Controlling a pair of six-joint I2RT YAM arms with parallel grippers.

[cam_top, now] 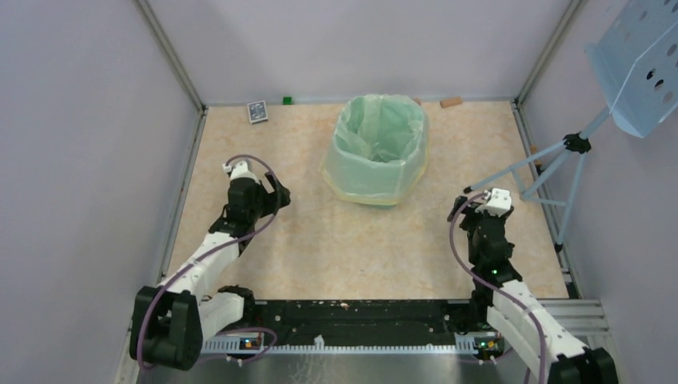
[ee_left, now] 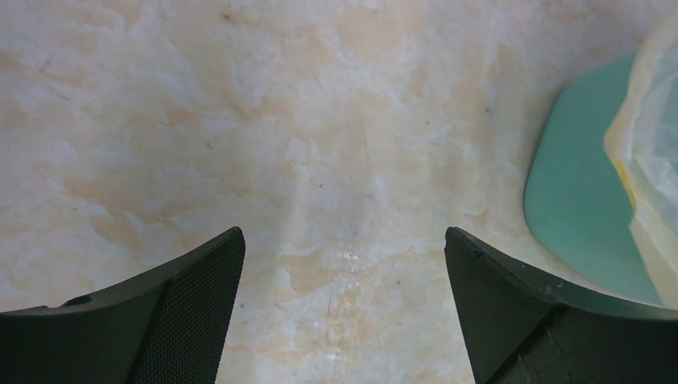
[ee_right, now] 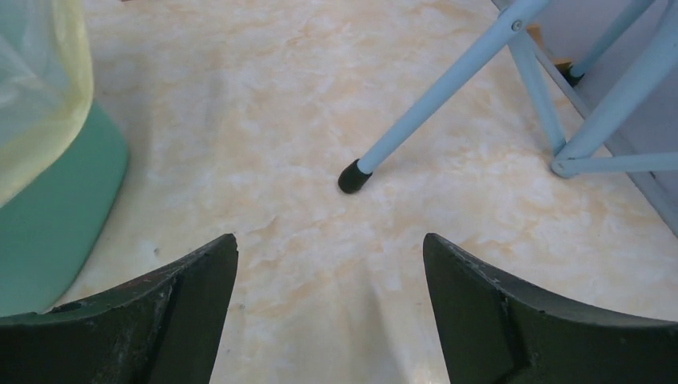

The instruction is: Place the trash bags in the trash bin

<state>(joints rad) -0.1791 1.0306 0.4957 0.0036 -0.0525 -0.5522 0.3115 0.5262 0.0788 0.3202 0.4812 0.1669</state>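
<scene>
Bottom of the overhead view: both arm bases, mounted at the near edge of the marbled beige table (cam_top: 320,256). Lower left of centre: left gripper (cam_top: 277,197), jaws spread wide with nothing between them; its wrist view shows only bare tabletop in the gap. Lower right of centre: right gripper (cam_top: 461,206), jaws likewise parted and empty, hanging above the table. A rubber-tipped leg of the pale-blue tripod (cam_top: 552,172) stands just beyond the right gripper's fingers in its wrist view.

Upper centre, between and beyond the two grippers: the trash bin (ee_left: 576,208), mint-green and upright. The trash bag (cam_top: 380,128) lines its mouth, and the yellowish rim is folded down over the outer walls. The bin's green base shows below the plastic at the right edge of the left wrist view and the left edge of the right wrist view. Neither gripper touches bin or bag.

Along the far edge lie a small dark card (cam_top: 257,111), a green cube (cam_top: 287,100) and a brown block (cam_top: 451,102). Upper right corner: a perforated blue panel (cam_top: 640,64).
</scene>
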